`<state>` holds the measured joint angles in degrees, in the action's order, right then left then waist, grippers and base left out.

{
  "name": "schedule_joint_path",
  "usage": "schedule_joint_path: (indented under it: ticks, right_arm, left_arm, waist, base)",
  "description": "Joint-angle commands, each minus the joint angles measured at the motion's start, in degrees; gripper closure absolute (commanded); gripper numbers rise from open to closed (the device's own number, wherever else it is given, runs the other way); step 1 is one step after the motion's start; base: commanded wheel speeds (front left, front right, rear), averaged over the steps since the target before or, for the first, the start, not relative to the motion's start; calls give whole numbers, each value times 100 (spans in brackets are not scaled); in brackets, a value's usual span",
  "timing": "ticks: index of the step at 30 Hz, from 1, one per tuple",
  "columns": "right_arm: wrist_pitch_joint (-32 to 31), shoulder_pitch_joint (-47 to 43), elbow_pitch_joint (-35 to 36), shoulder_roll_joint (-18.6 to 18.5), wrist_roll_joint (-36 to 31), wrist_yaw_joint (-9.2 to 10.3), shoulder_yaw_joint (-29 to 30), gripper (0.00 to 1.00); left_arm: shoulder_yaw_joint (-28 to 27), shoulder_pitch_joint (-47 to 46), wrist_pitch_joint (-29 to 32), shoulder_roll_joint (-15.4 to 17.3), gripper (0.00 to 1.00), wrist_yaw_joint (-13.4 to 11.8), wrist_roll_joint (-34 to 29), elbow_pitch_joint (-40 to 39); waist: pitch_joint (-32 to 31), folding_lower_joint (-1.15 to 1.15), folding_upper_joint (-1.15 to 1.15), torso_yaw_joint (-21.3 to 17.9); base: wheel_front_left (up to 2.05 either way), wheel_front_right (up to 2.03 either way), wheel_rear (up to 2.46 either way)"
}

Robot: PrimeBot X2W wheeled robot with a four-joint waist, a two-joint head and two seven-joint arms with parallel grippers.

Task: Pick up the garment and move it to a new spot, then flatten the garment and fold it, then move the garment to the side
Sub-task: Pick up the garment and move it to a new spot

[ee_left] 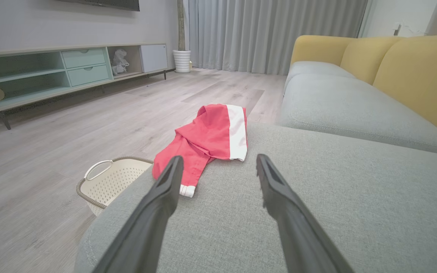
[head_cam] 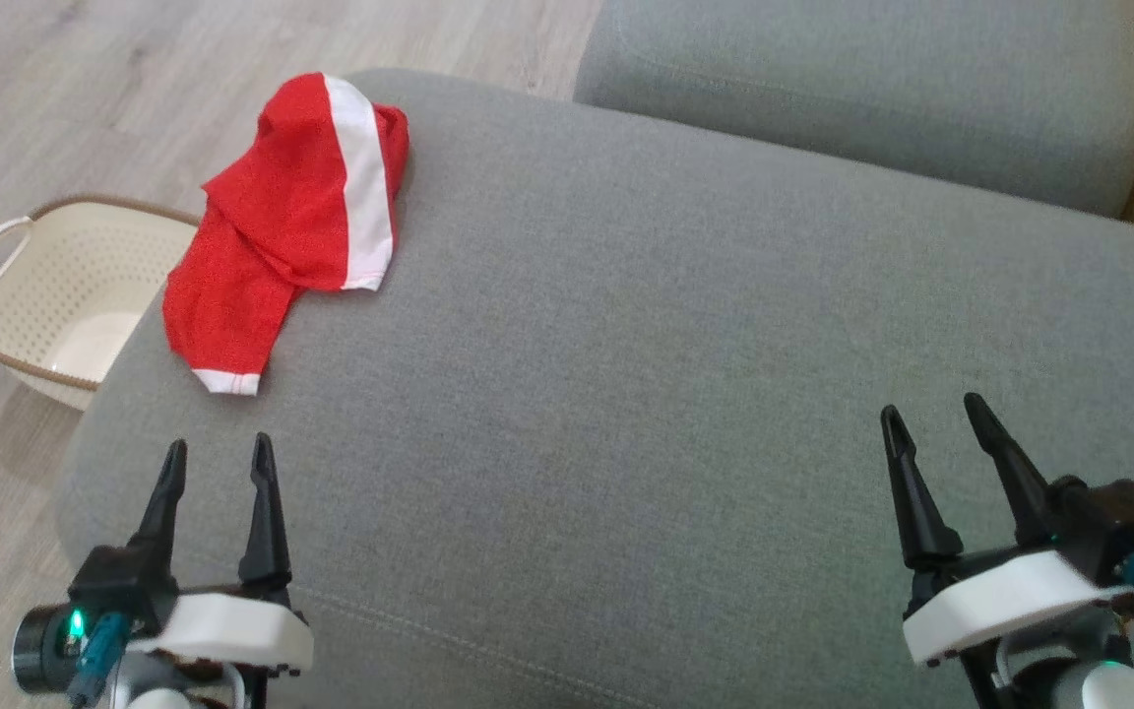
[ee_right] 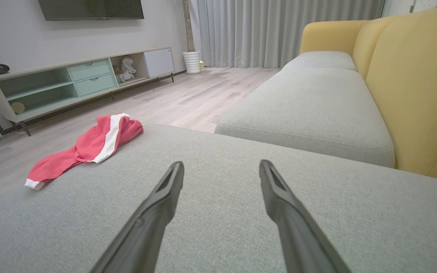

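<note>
1 garment (head_cam: 301,217); 1 basket (head_cam: 45,295); 2 grippers, both empty

Left tool (head_cam: 218,448) and right tool (head_cam: 933,409) gape, empty.

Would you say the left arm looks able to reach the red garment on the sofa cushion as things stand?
Probably yes: the left claw is open and points toward the red garment, with only bare grey cushion between them.

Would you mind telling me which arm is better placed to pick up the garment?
Left. The left gripper, jaws open, points at the garment lying just ahead; the right gripper sits far across the cushion.
</note>
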<state>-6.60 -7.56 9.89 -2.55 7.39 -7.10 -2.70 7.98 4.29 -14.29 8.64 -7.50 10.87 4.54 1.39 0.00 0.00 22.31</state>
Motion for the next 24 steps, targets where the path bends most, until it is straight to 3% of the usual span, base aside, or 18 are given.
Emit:
schedule_joint_path:
  ticks: [1, 6, 15, 24]
  right_arm:
    - [-36, 330, 290, -32, -25, -39, -128, 0]
    - [-173, 516, 468, -60, -119, -39, -120, 0]
    - [-587, 1384, 1056, -555, -283, -39, -133, 0]
    - [-687, 1890, 1220, -847, -264, -39, -127, 0]
  left_arm:
    - [-271, -401, -71, 25, 0, 25, 33, -136]
    - [-326, -761, -71, -71, 0, 114, 105, -10]
    - [-813, -2591, -71, -98, 0, 402, 414, 1015]
    - [-976, -4637, -13, 331, 0, 845, 613, 3800]
  waist:
    - [155, 0, 0, -54]
    - [639, 0, 0, -157]
    - [2357, 0, 0, -556]
    - [3199, 0, 0, -839]
  base:
    - [0, 0, 0]
    - [0, 0, 0]
    - [0, 0, 0]
    - [0, 0, 0]
